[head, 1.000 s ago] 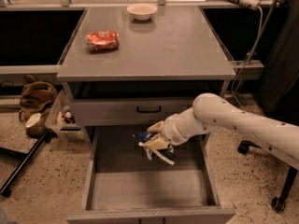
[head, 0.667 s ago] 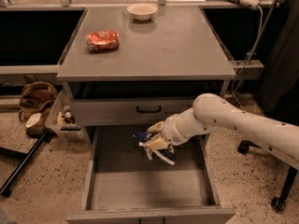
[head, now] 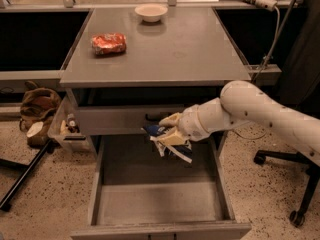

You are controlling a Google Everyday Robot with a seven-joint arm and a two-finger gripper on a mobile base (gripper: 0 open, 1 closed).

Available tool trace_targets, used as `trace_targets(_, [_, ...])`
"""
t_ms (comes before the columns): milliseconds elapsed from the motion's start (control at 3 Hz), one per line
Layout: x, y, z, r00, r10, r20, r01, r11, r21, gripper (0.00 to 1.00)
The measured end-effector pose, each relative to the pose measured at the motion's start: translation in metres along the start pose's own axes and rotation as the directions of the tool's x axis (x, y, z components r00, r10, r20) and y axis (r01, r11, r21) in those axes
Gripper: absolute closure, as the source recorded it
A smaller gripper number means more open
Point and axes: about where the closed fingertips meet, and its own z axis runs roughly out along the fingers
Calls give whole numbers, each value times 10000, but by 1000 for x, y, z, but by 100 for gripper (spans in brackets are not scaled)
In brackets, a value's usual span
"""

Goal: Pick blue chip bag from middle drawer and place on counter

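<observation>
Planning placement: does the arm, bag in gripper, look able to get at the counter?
Probably yes. The gripper holds the blue chip bag over the middle drawer, below the front edge of the counter; nothing seems to block lifting out. The orange-red bag and bowl sit farther back.

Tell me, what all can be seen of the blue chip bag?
The blue chip bag is small, crumpled foil: dark navy at its left, pale silvery-white flaps hanging below. The gripper, above the rear of the open middle drawer, is shut on it and holds it; it seems clear of the drawer floor.
</observation>
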Motion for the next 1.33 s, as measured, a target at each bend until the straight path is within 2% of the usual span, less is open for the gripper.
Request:
trace_targets(333, [-65, -10, -49, 9885, -983, 1149, 1018, 9945, -250, 100])
trace_targets(667, [-134, -19, -96, 9625, -1916, 1923, 2051, 9773, -528, 100])
trace_targets(1000, [-197, -26, -138, 9259, -2783, 2555, 2982, 9536, -423, 100])
trace_targets(1333, [-240, -28, -171, 8856, -3493, 3061, 3663, 9305, 18, 100])
